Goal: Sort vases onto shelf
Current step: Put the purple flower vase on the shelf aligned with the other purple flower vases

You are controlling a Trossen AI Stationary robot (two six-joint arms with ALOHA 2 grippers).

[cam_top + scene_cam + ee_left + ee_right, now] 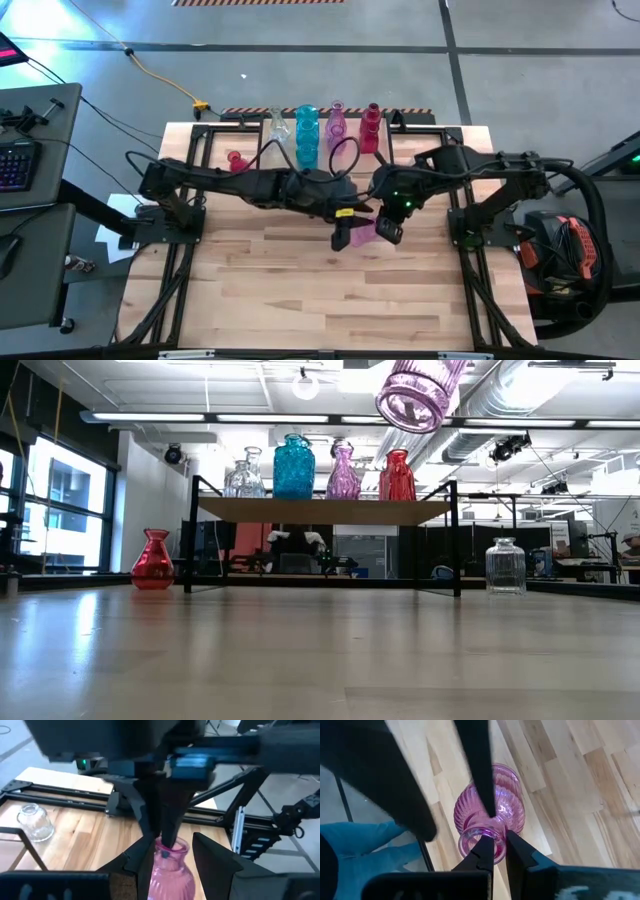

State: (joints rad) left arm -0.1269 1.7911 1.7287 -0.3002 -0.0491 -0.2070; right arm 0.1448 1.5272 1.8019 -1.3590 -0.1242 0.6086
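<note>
Vases number seven in your views. Four stand in a row on the shelf (pixel 320 510) at the far edge of the counter (pixel 300 290): a clear vase (pixel 244 473), a teal-blue vase (pixel 294 467), a pink-purple vase (pixel 343 473) and a red vase (pixel 397 476). Two more sit on the counter itself — a squat red vase (pixel 153 560) just outside the shelf's left legs and a clear glass jar (pixel 505 566) just outside its right legs. The seventh, a ribbed pink vase (pixel 492 815), hangs in the air over the middle of the counter, in front of the shelf.

You have both arms meeting at that pink vase. The left claw (pixel 172 862) straddles its neck, one finger on each side, part-way open and not gripping it. The right claw (pixel 499 851) is pinched narrow on the rim of the mouth, with one finger reaching down inside the opening.

From the low view you see only the vase's ribbed base (pixel 420 392), tilted, at the top of the frame, above the shelf row. The two arms cross the counter ahead of the shelf — from above, they hide part of its front.
</note>
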